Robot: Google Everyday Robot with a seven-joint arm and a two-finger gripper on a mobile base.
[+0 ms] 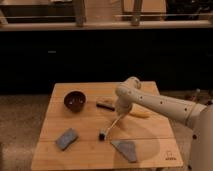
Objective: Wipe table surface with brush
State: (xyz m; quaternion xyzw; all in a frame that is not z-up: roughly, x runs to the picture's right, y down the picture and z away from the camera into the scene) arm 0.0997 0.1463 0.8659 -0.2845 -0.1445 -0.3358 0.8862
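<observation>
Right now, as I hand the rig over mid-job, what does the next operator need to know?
Gripper: over the middle of the table, shut on the top of the brush handle. The brush is tilted, with its dark head down at the wood, front-left of the gripper.
Other things: dark bowl back left, brown block just left of the gripper, yellow item beside the arm, two grey pieces near the front edge.
Done: brush in hand and at the surface.
Left: the wiping. How much has been covered cannot be told.
</observation>
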